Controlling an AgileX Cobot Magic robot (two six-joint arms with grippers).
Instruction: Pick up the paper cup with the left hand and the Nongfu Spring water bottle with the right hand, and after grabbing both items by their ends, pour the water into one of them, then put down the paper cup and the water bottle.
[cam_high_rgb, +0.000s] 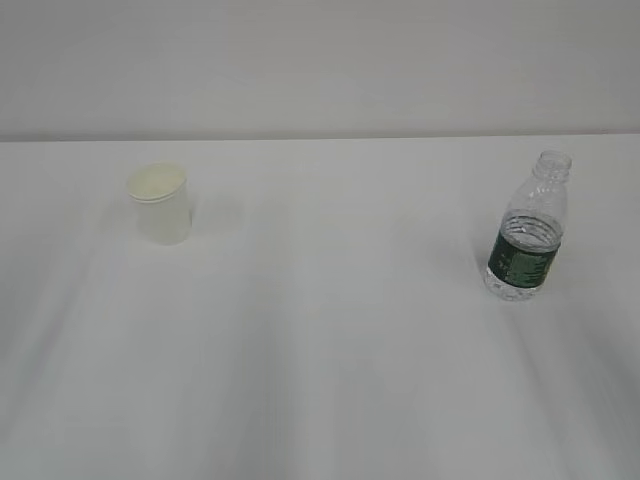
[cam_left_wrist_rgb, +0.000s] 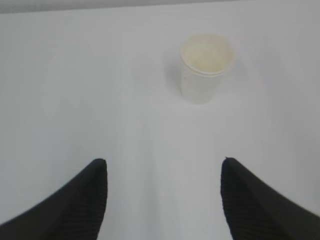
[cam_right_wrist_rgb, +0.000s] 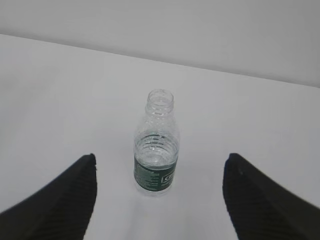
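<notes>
The small white tapered paper cup (cam_high_rgb: 160, 205) stands upright on the left of the plain white table (cam_high_rgb: 330, 360), its rolled rim and pale cream inside facing up, so its long axis runs vertically. Well apart from it, on the right, the small clear ribbed plastic water bottle (cam_high_rgb: 528, 228) with a dark green label band also stands upright, its uncapped narrow neck pointing up.

Neither arm shows in the exterior view. In the wrist views, the left hand (cam_left_wrist_rgb: 162, 197) has its black fingers spread wide and empty, with the cup ahead and slightly to the right of the centre line. The right hand (cam_right_wrist_rgb: 159, 195) is likewise wide open, and the bottle sits ahead, roughly centred between its fingers.

The step in hand appears to be the approach. The left gripper would do well to shift sideways until the cup is centred, then close gently, since thin paper crushes easily. The right should advance straight and grip the bottle low, keeping the open mouth level.
</notes>
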